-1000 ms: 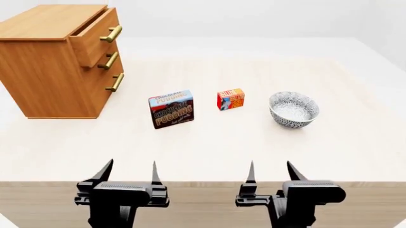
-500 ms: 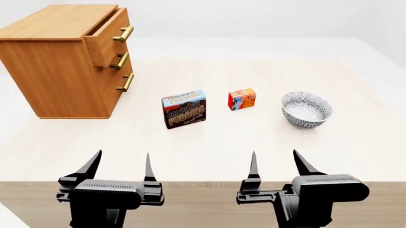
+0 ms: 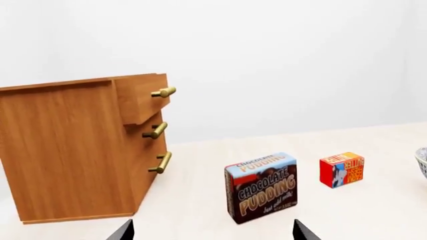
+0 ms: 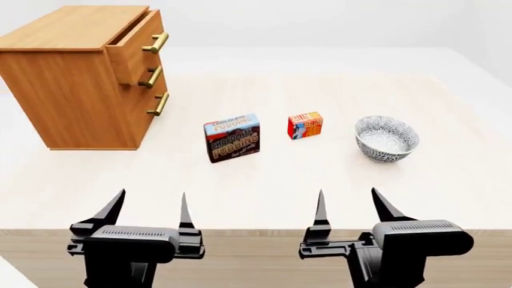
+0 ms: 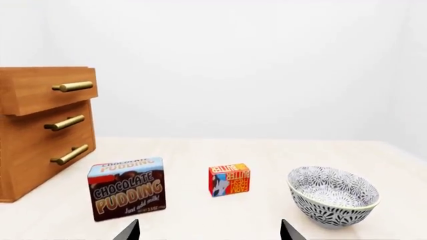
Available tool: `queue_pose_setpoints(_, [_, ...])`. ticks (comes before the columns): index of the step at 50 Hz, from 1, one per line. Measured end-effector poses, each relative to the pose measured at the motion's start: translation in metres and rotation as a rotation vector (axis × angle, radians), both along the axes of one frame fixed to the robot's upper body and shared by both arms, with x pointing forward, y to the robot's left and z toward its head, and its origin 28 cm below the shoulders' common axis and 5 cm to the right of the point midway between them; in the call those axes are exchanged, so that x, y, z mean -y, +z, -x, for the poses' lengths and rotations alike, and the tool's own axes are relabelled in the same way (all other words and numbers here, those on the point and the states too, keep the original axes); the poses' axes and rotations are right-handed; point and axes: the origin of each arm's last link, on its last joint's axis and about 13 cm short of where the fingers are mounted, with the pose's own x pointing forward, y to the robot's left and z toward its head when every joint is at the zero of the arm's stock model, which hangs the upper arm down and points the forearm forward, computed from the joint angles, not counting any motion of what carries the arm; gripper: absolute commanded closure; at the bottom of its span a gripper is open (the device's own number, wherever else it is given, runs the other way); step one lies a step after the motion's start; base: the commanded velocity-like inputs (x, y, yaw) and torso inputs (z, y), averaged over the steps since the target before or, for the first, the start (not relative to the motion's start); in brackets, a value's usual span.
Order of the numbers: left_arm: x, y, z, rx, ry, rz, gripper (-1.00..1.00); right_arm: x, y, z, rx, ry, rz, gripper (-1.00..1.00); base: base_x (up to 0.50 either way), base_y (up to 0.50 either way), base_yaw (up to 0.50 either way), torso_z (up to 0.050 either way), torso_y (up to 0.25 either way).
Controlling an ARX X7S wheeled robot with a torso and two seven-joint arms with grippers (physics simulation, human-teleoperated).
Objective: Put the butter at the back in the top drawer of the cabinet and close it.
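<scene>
The butter [image 4: 305, 125] is a small red-and-orange carton standing mid-table; it also shows in the left wrist view [image 3: 341, 170] and the right wrist view [image 5: 229, 179]. The wooden cabinet [image 4: 68, 90] stands at the far left, and its top drawer [image 4: 136, 47] is pulled partly out, brass handle forward. The drawer also shows in the wrist views [image 3: 141, 97] [image 5: 47, 90]. My left gripper [image 4: 148, 211] and right gripper [image 4: 349, 208] are both open and empty, hovering at the table's near edge, well short of the butter.
A larger Chocolate Pudding box [image 4: 232, 137] stands left of the butter, between it and the cabinet. A patterned grey bowl [image 4: 386, 138] sits to the butter's right. The white table [image 4: 264, 186] ends just under my grippers.
The head view shifted left a second ago, so everything slid right in it, then held still. My grippers stayed open at the near edge, spreading slightly apart.
</scene>
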Motion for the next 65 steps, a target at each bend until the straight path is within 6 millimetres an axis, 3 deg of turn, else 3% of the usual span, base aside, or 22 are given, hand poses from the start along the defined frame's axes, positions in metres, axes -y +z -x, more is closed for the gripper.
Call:
queue_pose_setpoints(6, [-0.0002, -0.0002, 0.0004, -0.003, -0.003, 0.002, -1.00, -0.0005, 0.0000, 0.0004, -0.004, 0.002, 0.001, -1.00, 0.00, 0.00, 0.00, 0.000, 0.000])
queue_pose_setpoints(54, [0.0001, 0.0026, 0.0045, -0.008, -0.025, 0.016, -1.00, -0.0028, 0.0023, 0.0020, -0.026, 0.020, 0.013, -1.00, 0.50, 0.00, 0.00, 0.000, 0.000])
queue_pose_setpoints(65, [0.0001, 0.0040, 0.0046, -0.005, -0.032, 0.020, -1.00, -0.0027, 0.0044, 0.0028, -0.004, 0.027, 0.009, -1.00, 0.02, 0.00, 0.00, 0.000, 0.000])
